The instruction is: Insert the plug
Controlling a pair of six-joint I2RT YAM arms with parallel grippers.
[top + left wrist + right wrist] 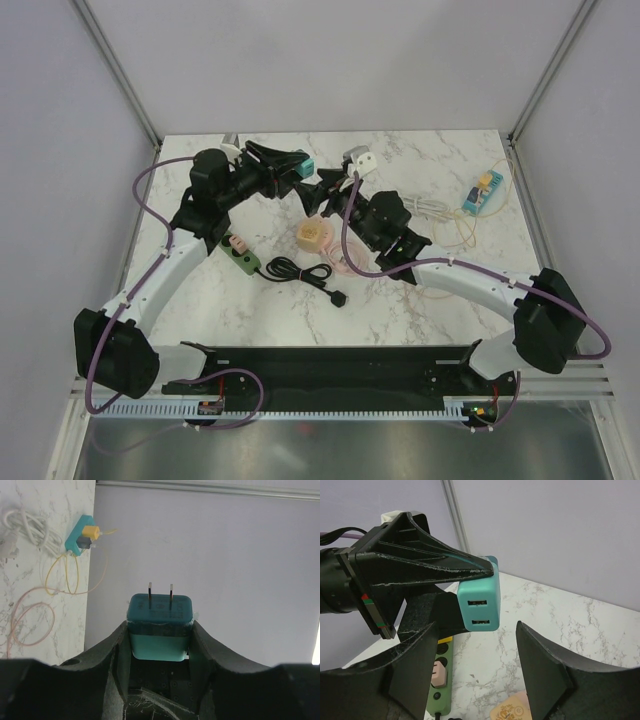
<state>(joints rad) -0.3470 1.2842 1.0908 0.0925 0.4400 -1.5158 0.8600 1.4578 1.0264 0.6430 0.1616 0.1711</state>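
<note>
The plug (160, 625) is a teal two-prong charger block with two USB ports on its back face. My left gripper (160, 636) is shut on its sides and holds it in the air, prongs pointing away from the wrist. In the right wrist view the plug (479, 607) hangs from the left gripper's fingers (435, 565). My right gripper (476, 633) stands open just to the right of it, its jaws apart from the block. From above, the plug (306, 172) is over the back middle of the table. A green power strip (240, 252) lies below, at the left.
A pink plug (439, 672) sits in the power strip (441, 692). An orange charger (311, 235), a black cable (300, 272) and pale looped wire lie mid-table. A white plug (360, 160) with its cord and a teal-and-yellow adapter (482, 190) are at the back right.
</note>
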